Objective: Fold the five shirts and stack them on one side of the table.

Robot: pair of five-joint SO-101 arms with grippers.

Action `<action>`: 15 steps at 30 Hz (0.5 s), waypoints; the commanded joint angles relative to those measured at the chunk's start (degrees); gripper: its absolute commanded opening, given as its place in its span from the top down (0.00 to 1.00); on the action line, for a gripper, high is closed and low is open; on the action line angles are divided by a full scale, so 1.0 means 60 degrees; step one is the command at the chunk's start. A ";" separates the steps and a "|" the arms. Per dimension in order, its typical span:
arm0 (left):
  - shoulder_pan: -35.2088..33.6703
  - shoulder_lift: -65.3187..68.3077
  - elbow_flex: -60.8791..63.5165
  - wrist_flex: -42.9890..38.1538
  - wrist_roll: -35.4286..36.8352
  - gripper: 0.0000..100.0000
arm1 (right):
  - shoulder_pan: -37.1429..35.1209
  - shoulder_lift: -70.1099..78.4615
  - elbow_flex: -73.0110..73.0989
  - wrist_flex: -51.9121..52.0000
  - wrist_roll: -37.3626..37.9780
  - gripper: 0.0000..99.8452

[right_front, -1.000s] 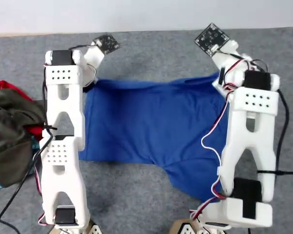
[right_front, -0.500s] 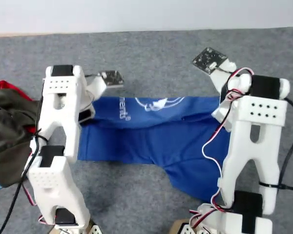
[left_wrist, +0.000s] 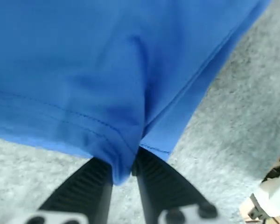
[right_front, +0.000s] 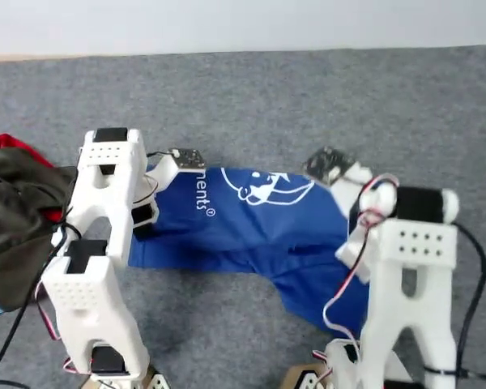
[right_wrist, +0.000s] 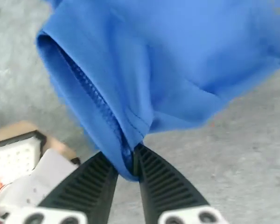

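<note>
The blue shirt (right_front: 259, 231) lies mid-desk (right_front: 267, 105), its far part folded over toward the near edge, white print up. The left tool (left_wrist: 122, 169) pinches its hem, and the right tool (right_wrist: 127, 164) pinches another fold. A pile (right_front: 16, 219) of shirts sits at the left edge.

- The shirt (right_front: 251, 219) is laid on the table (right_front: 308, 97).
- A pile of clothes (right_front: 16, 219) is heaped left of the shirt.
- The shirt's left edge is pinched in the left gripper (left_wrist: 123, 170), its right edge in the right gripper (right_wrist: 128, 161).
</note>
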 commanded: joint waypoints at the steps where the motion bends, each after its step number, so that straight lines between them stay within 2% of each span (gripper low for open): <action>1: -0.0029 0.0190 -0.0007 -0.0073 -0.0088 0.99 | -0.0066 -0.0813 0.0864 -0.0300 -0.0132 0.99; 15: -0.0073 0.0322 -0.0007 0.0190 -0.0117 0.97 | -0.0022 -0.1414 0.2623 -0.0784 -0.0117 0.99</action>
